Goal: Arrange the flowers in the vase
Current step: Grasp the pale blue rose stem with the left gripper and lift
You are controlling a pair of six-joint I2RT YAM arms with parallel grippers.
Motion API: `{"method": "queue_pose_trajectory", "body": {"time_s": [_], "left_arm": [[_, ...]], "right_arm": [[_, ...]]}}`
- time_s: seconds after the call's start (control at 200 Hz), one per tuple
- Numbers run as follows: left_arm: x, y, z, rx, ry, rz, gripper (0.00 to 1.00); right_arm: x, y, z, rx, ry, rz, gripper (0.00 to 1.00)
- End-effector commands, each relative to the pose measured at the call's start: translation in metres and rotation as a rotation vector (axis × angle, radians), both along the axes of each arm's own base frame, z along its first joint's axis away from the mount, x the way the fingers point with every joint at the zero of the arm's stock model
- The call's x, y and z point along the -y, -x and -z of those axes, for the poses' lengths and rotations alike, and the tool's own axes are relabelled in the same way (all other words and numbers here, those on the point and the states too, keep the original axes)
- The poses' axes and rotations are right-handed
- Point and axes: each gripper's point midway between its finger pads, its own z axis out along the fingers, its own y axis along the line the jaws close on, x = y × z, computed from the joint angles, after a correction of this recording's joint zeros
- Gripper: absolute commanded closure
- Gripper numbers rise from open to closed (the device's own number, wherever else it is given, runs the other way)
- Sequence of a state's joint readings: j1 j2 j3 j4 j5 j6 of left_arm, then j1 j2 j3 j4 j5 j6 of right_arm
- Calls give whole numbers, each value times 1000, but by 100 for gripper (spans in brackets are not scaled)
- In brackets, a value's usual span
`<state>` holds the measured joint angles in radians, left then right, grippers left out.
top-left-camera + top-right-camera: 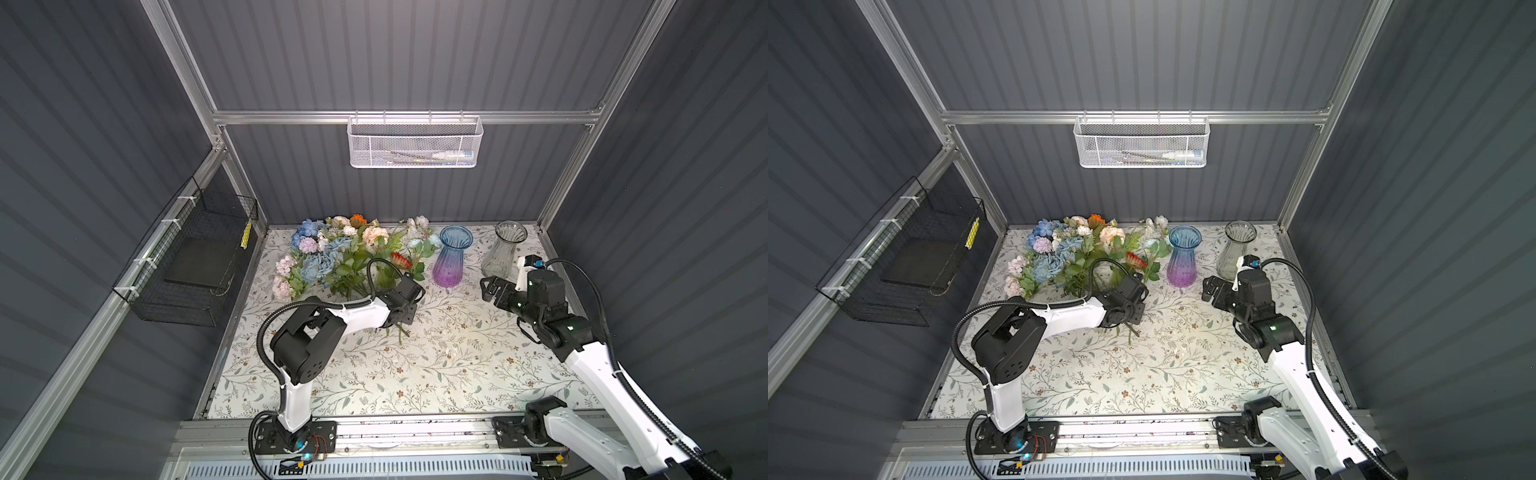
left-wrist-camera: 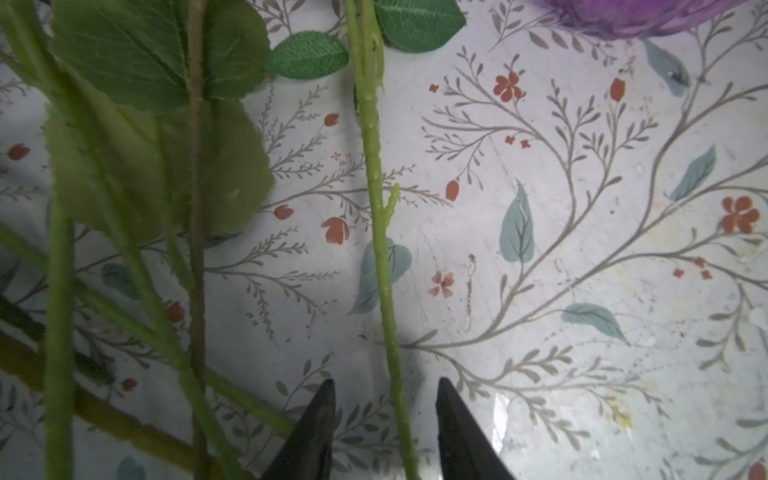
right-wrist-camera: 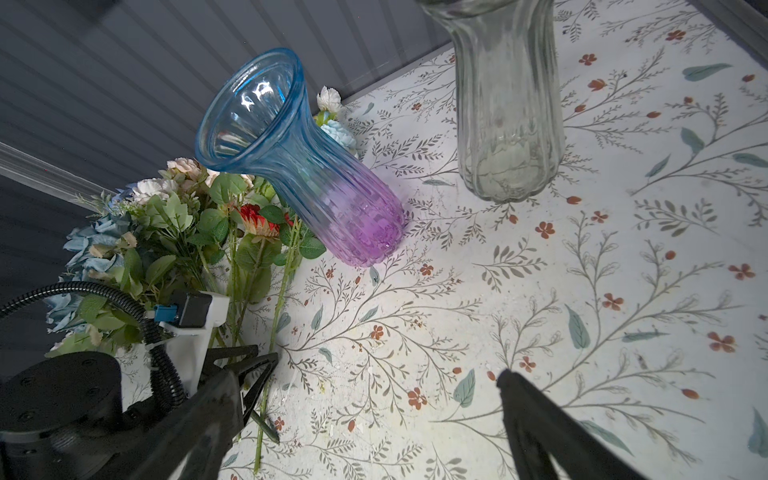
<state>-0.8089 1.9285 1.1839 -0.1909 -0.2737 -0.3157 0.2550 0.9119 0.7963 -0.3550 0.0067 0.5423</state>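
Your left gripper point(image 2: 388, 409), jaws narrow astride one pale green flower stem point(image 2: 376, 199), clear of it, your right gripper point(image 3: 370, 380) gaping wide, empty, near clear ribbed glass vase point(image 3: 505, 104).

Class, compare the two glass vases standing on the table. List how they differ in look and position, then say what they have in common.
1. Colour: the blue-to-purple vase is tinted, blue at the mouth fading to purple at the base. The clear vase is colourless.
2. Position: the blue-to-purple vase stands right beside the flowers. The clear vase stands further right, apart from them.

Shared: both are ribbed glass with a flared mouth, upright and empty.
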Motion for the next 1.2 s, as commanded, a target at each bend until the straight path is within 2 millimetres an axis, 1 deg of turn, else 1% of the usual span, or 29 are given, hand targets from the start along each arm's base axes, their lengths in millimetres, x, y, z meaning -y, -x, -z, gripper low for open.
{"method": "queue_pose_trajectory", "body": {"time_s": [0.0, 0.07, 0.125, 0.25, 0.33, 0.44, 0.55, 0.66, 0.755, 0.87, 0.951, 1.041, 1.191], "left_arm": [[3, -4, 3, -5, -20, 15, 66], [4, -3, 7, -15, -26, 18, 73], [4, -3, 10, -19, -31, 19, 76], [4, -3, 12, -22, -33, 20, 88], [4, -4, 12, -21, -32, 19, 90], [5, -4, 9, -14, -27, 20, 100], [4, -5, -3, 9, -8, 13, 100], [3, -9, -23, 51, 24, -9, 100], [3, -10, -46, 88, 66, -20, 100], [4, -10, -80, 142, 136, -22, 100], [3, -9, -104, 183, 182, -19, 100], [0, -6, -132, 235, 233, -17, 100], [-2, 5, -175, 322, 334, 24, 100]], "right_arm": [[1, 1, -2, 14, -9, 2, 1], [1, 2, -4, 19, -10, 1, 1], [1, 2, -5, 23, -10, 0, 1], [1, 3, -9, 35, -7, -2, 1], [2, 3, -11, 41, -7, -1, 1], [2, 3, -11, 42, -9, 0, 1], [2, 3, -13, 45, -6, 4, 1], [2, 2, -15, 50, -13, 3, 1], [-1, 2, -17, 54, -24, -7, 1], [-6, 2, -21, 66, -45, -28, 1], [-14, 2, -26, 83, -70, -72, 1], [-27, 3, -36, 120, -109, -141, 1], [-47, 7, -63, 246, -178, -261, 1]]}}
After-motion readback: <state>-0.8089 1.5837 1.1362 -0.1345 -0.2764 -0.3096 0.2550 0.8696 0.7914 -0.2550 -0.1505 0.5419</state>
